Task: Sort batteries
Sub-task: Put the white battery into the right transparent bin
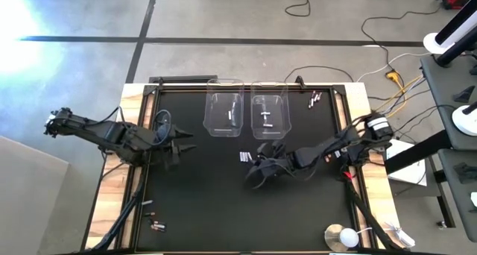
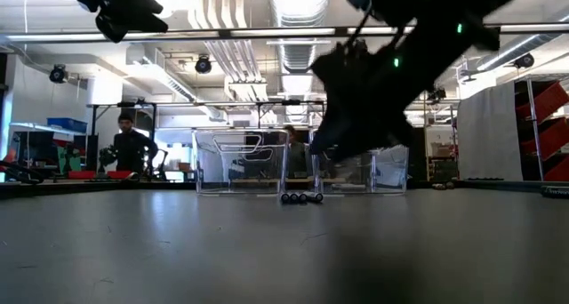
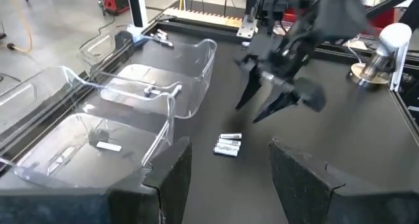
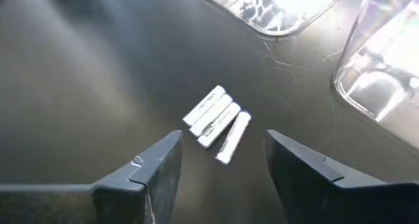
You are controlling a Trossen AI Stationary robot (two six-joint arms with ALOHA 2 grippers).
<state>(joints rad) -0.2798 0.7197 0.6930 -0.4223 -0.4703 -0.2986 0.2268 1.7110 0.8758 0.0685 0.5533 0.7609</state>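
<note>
Right gripper (image 4: 222, 168), fingers spread and empty, hovers just short of four silver-white batteries (image 4: 217, 124) lying side by side, long axes pointing diagonally away from it.

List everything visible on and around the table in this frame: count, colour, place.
Small silver-white cylindrical batteries: four, side by side on the dark mat, before the bins.
Clear rectangular plastic bins: two, at the mat's far edge, each holding at least one battery.
Loose batteries: a few, far right corner.
More batteries: a few, near left corner.
Round white-and-metal lamp: one, near right corner.
People: two, in the room behind.
Left gripper: open, waiting at the left.
Right gripper: open, just above the four batteries.
</note>
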